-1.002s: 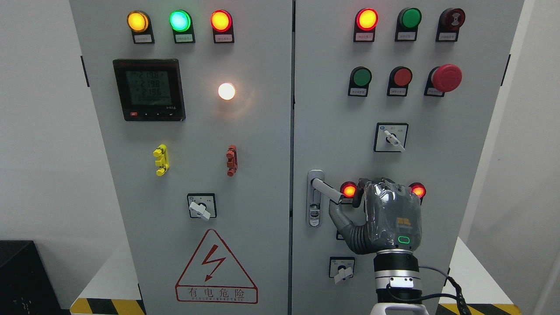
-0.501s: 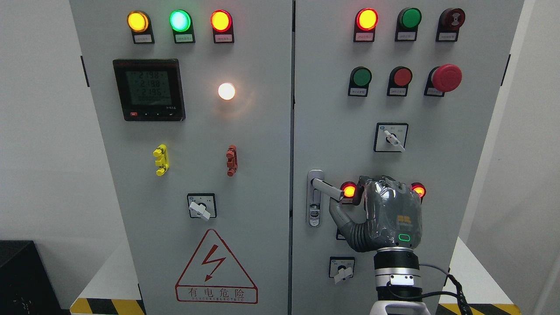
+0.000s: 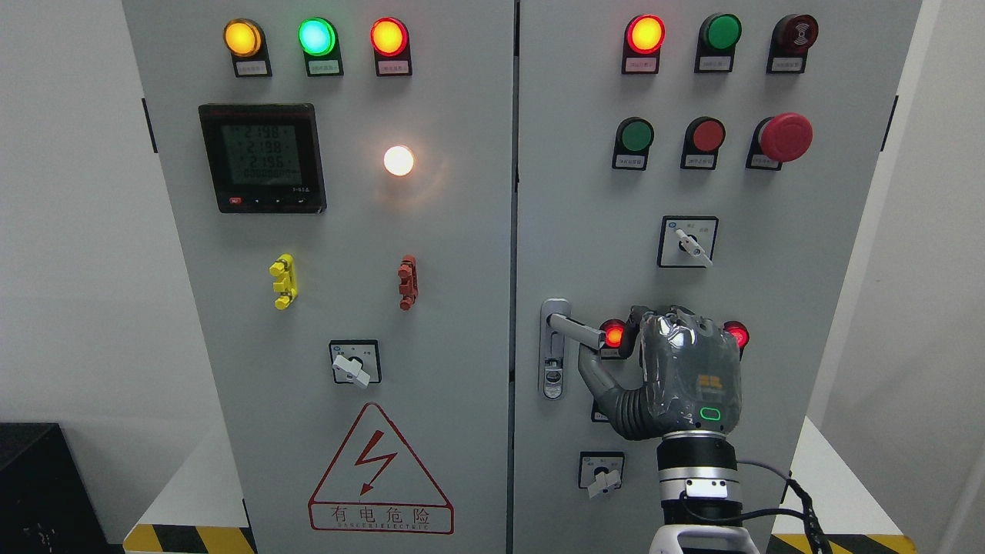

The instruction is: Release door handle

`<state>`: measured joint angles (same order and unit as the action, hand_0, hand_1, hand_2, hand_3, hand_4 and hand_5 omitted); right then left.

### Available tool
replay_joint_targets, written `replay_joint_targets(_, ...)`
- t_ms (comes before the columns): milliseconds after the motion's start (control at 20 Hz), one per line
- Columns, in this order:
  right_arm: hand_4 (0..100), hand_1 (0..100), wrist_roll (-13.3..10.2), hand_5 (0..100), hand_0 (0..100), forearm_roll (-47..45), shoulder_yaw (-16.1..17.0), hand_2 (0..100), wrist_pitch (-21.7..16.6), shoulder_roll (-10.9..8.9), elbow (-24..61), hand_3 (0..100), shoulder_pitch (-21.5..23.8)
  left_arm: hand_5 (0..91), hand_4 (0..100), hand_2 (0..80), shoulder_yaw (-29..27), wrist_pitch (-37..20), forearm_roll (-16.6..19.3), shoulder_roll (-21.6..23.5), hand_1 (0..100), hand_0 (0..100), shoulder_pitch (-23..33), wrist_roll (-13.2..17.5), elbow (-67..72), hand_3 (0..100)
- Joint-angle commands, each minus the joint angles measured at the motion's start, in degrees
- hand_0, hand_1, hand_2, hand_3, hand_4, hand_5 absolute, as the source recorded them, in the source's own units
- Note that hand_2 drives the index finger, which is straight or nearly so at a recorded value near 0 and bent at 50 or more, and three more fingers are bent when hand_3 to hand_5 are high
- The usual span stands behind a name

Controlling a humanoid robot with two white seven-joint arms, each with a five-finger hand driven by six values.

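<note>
My right hand [image 3: 677, 377] rises from the bottom edge, right of the middle of the frame, its grey back turned toward the camera in front of the right-hand cabinet door [image 3: 716, 285]. The door handle [image 3: 579, 331] sits at the lower middle of the frame, on the left edge of that door: a silver lever jutting rightward from the top of its upright lock plate [image 3: 553, 350], tilted slightly down. My thumb [image 3: 594, 377] reaches up and to the left, its tip just under the free end of the lever. My fingers curl forward over the top of the palm, just right of the lever's end. The palm hides them, so I cannot tell whether they clasp the lever or only sit beside it.

A lit red lamp [image 3: 613, 334] glows just beside the lever's end, touching the left edge of my hand in the picture, and a second red lamp [image 3: 737, 335] shows at the hand's right edge. Below my thumb, a small rotary switch [image 3: 602, 472] sits at the lower part of the door. Higher up on the same door are another selector switch [image 3: 689, 241] and a red mushroom button [image 3: 785, 137]. On the left door [image 3: 338, 231], a digital meter [image 3: 262, 158] sits in the upper left and a lightning warning triangle [image 3: 380, 469] near the bottom.
</note>
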<state>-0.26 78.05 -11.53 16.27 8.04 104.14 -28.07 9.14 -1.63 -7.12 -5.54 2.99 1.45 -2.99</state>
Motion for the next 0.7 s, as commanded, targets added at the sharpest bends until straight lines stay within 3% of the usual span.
replay_joint_targets(0,75,47,0.1,69,36,0.0,0.0,73,0.0,-0.04,0.0,92,-0.1,0.0,0,4.4,0.0,0.0,0.0,0.0,0,0,0.0,0.0,0.0,10)
replay_joint_targets(651,75,47,0.0,69,36,-0.3,-0.3,73,-0.5,-0.04,2.2,93,2.7,0.0,0,4.4,0.0,0.1,0.0,0.0,0,0,0.0,0.0,0.0,10)
